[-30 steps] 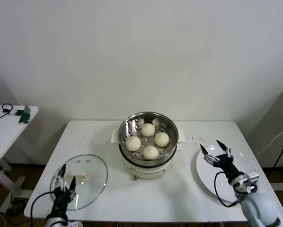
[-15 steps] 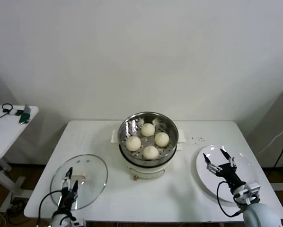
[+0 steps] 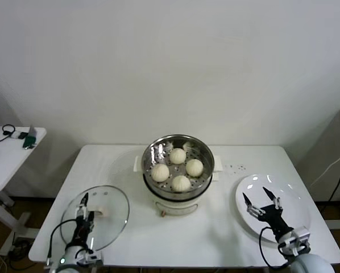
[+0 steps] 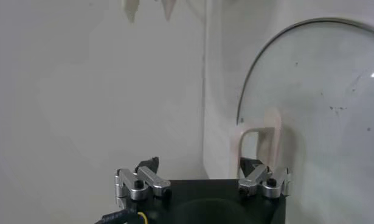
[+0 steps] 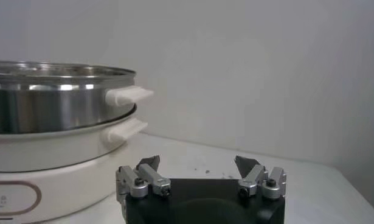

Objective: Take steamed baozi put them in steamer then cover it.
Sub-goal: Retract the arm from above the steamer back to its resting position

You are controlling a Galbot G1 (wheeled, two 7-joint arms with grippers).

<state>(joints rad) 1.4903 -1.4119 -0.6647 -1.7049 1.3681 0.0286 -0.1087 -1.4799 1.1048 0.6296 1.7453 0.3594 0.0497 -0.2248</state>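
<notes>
Baozi (image 3: pixel 181 182), four of them, sit in the steamer (image 3: pixel 178 149) at the desk's (image 3: pixel 215 227) middle, unchanged. At the front edge the right gripper has drawn back nearer the robot. The left gripper (image 3: pixel 82 211), fingers wide and empty, now hangs over the middle of the cover (image 3: pixel 104 219) lying flat by the front left corner. The right gripper (image 3: pixel 260 201), fingers wide, has retreated over the white plate (image 3: pixel 292 196).
</notes>
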